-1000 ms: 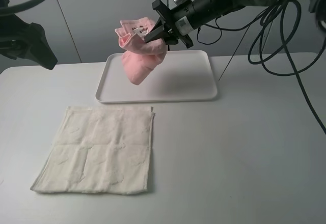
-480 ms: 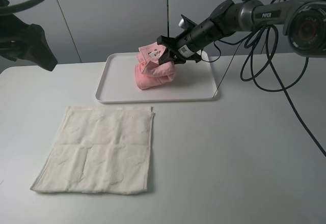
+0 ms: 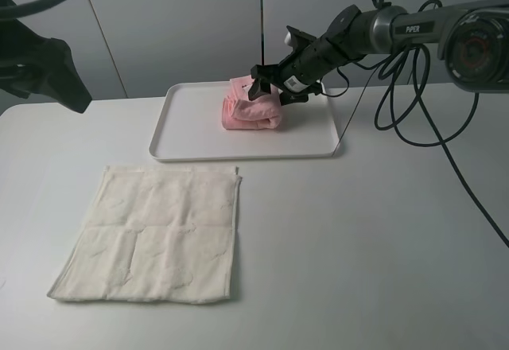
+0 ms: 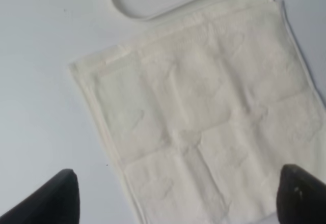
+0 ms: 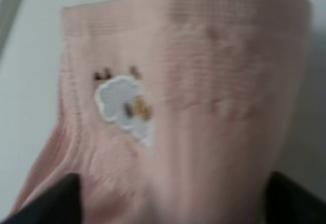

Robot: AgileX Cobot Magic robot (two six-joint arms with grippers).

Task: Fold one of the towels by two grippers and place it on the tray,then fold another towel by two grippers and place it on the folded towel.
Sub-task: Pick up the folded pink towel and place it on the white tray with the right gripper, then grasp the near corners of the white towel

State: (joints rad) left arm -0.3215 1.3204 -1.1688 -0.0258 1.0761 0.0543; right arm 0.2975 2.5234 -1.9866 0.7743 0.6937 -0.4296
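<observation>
High camera: a white table (image 3: 382,231). The pink towel (image 3: 253,111) lies on the tray (image 3: 191,139) as a thick, loose roll, near the tray's middle and towards its far edge. The right arm reaches in from the upper right, stretched long and angled down. The right gripper (image 3: 273,92) is low over the roll's far side, jaws spread across it rather than pinching. The cream towel (image 3: 155,235) lies flat and unfolded on the table, just in front of the tray's left corner. The left arm (image 3: 44,75) hangs raised at the far left, well apart from both towels.

Left wrist camera: it looks down on the cream towel (image 4: 204,122), with a corner of the tray (image 4: 133,13) beyond. The left gripper (image 4: 175,198) hovers above the cloth, jaws wide, holding nothing.

Right wrist camera: very close and blurred — the pink towel (image 5: 204,107) fills the view, its embroidered mark (image 5: 125,107) facing the lens. The dark fingertips (image 5: 51,203) stand wide at either side of the cloth; no pinch shows.

Handling, as a judgement: both towels look light, soft and floppy — terry sags and unrolls if held at one point (the bulky pink roll may make an uneven base). The cream towel is best pinched at the hem of two neighbouring corners, one per gripper.
</observation>
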